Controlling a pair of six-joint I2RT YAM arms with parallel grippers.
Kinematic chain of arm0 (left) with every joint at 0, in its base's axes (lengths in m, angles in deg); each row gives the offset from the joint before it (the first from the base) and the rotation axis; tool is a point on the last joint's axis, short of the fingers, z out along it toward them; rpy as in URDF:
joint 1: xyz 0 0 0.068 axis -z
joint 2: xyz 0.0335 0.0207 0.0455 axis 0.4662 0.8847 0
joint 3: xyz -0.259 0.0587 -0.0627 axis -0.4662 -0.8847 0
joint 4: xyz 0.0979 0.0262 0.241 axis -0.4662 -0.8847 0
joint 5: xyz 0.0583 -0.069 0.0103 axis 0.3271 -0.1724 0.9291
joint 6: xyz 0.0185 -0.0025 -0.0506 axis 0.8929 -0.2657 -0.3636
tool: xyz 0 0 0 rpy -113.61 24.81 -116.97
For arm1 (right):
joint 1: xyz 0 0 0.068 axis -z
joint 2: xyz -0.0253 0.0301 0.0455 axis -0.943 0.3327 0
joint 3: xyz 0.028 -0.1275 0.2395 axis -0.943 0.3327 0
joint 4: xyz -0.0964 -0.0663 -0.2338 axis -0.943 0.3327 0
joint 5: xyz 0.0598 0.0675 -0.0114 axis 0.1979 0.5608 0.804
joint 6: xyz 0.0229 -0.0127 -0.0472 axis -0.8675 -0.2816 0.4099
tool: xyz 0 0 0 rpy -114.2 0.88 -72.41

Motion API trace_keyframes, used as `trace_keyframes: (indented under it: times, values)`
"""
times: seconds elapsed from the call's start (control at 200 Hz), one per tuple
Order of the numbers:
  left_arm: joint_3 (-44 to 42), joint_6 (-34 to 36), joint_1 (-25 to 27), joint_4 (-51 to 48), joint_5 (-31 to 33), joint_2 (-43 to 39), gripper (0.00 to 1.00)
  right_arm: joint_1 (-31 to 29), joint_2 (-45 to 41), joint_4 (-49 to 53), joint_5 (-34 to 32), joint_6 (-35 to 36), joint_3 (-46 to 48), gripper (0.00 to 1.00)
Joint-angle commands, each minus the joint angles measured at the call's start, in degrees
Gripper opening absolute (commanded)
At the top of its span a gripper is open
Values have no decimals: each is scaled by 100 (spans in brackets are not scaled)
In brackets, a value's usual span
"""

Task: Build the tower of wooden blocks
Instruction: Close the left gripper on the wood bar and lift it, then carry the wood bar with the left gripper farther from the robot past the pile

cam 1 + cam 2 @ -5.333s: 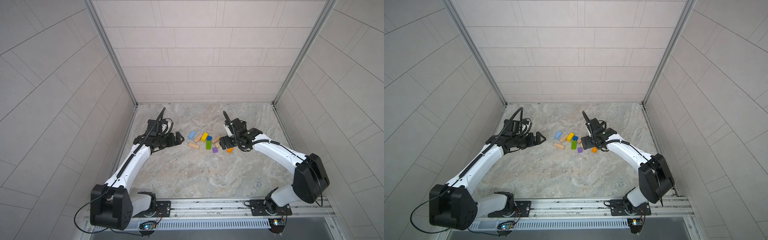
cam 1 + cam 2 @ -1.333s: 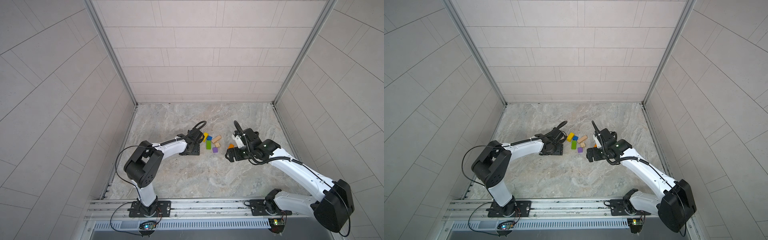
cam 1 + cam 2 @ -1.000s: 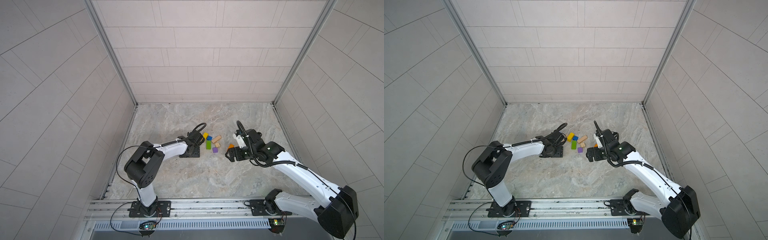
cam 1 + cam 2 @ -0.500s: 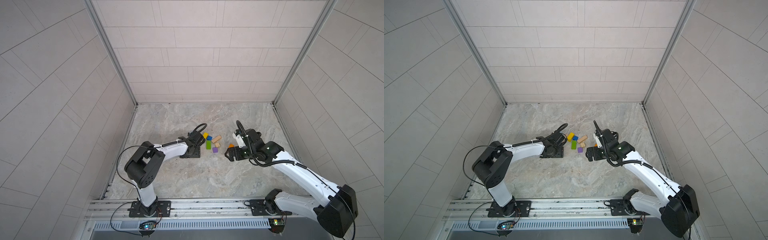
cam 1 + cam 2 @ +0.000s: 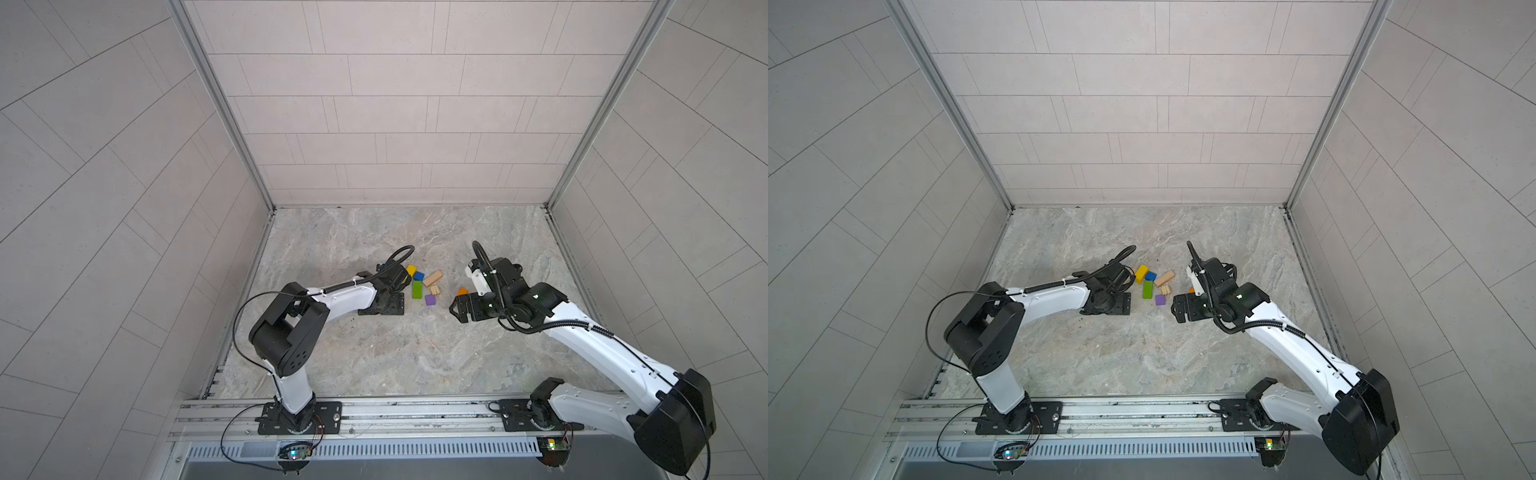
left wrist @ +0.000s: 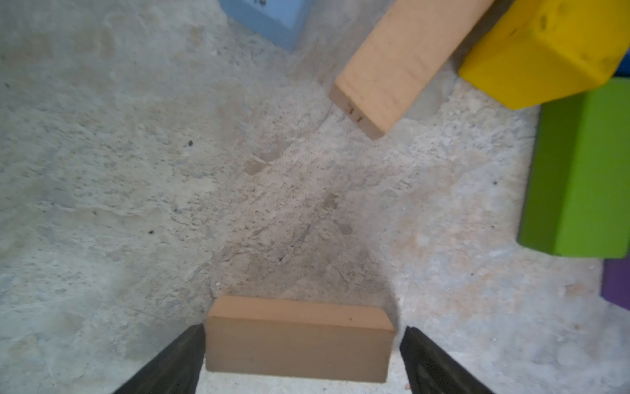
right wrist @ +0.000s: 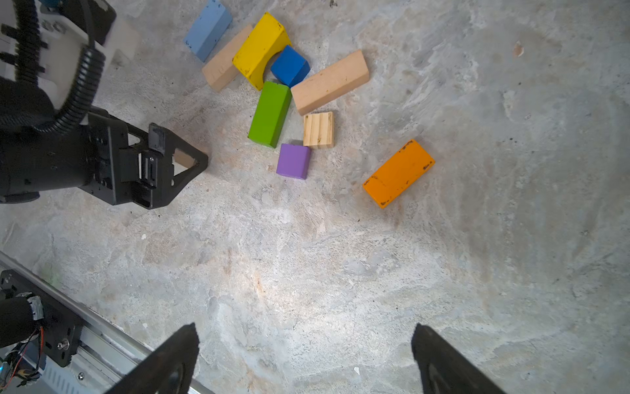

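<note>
A: Is there any tower yet?
B: No. The blocks (image 7: 318, 129) all lie flat on the surface (image 7: 306, 273), none on top of another. Most huddle in the middle: a yellow block (image 7: 260, 51), a blue cube (image 7: 289, 66), a green bar (image 7: 269, 114), a purple cube (image 7: 294, 161) and some tan pieces

A: What is the left pincer (image 6: 302, 332) doing?
B: It sits low on the surface, just left of the green bar, with a tan bar (image 6: 298, 344) between its jaws. One jaw is against the bar's end and the other shows a sliver of gap. So I read it as open a touch wider than the bar, not clamping it. The bar rests on the surface under its own weight

A: Why that spot?
B: My guess is that it's bare ground left of the pile. A base laid there leaves room for jaws to come in from either side

A: And the right pincer (image 7: 305, 329)?
B: It hovers over the near right of the pile, spread wide with nothing in it. The orange bar (image 7: 398, 173) lies apart from the rest, on the right and closest to that arm. That probably makes it the natural next pick

A: Any risk?
B: The tan bar is close to the green bar and purple cube, so a wide pincer lifting away could nudge them
</note>
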Motion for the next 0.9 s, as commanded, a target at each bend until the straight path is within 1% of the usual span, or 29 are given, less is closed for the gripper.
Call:
trace_keyframes:
  times: [0.0, 0.195, 0.245, 0.405, 0.525, 0.695, 0.896]
  values:
    - [227, 6, 32, -293, -83, -273, 98, -30, -24, 96, -40, 53, 44, 99]
    - [804, 92, -4, -547, -422, -528, 98, -24, -57, 132, -100, 115, -5, 99]
    - [1013, 136, -11, -583, -565, -480, 99, -26, -67, 139, -107, 115, -13, 99]
    - [1582, 284, -64, -799, -456, -251, 98, -29, -142, 184, -130, 115, -22, 99]
    - [1823, 293, -167, -750, -610, -45, 96, -23, -258, 174, -189, 106, 47, 99]
    - [1902, 92, -373, -319, -1165, 326, 91, -30, -473, 39, -258, 62, 219, 99]
    - [2085, 57, -538, 237, -1890, 782, 88, -29, -525, 92, -285, 53, 254, 99]
